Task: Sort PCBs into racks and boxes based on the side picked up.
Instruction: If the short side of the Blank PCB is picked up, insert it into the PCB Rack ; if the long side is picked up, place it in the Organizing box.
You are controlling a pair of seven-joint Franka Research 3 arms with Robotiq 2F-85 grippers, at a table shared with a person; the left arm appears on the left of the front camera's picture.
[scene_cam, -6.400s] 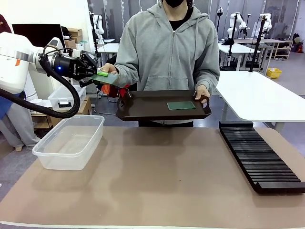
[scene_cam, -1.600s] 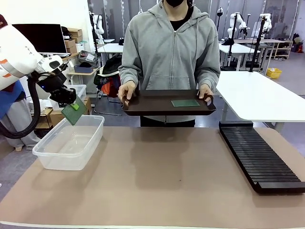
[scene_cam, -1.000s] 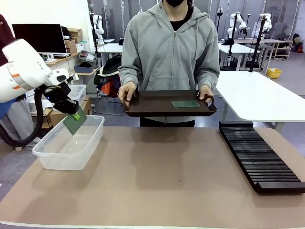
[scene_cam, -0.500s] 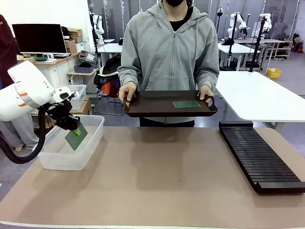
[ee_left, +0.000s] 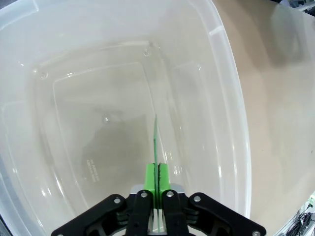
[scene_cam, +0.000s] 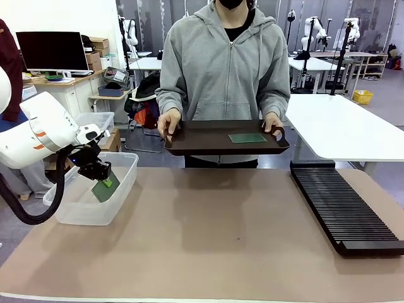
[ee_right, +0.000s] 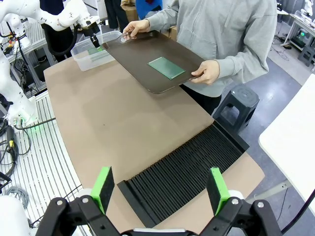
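My left gripper (scene_cam: 107,182) is shut on a green PCB (scene_cam: 104,190) and holds it tilted inside the clear box (scene_cam: 124,177) at the table's left. In the left wrist view the board (ee_left: 155,140) shows edge-on between the green pads (ee_left: 150,178), above the box floor (ee_left: 98,123). A second green PCB (scene_cam: 247,137) lies on the dark brown tray (scene_cam: 202,142) that the person holds in both hands. The black slotted rack (scene_cam: 344,211) lies at the right. My right gripper (ee_right: 160,189) stands open high above the rack (ee_right: 187,172), nothing between its fingers.
The person stands at the far side, holding the tray over the table's far edge. In the right wrist view the tray (ee_right: 133,54) and its PCB (ee_right: 167,67) lie toward the left arm. A white table (scene_cam: 341,126) stands beyond the rack.
My left arm has lowered the PCB from above the box's rim down into the box. The person has moved a hand from that PCB to the tray, the tray has shifted a little to the right, and the right arm has kept still.
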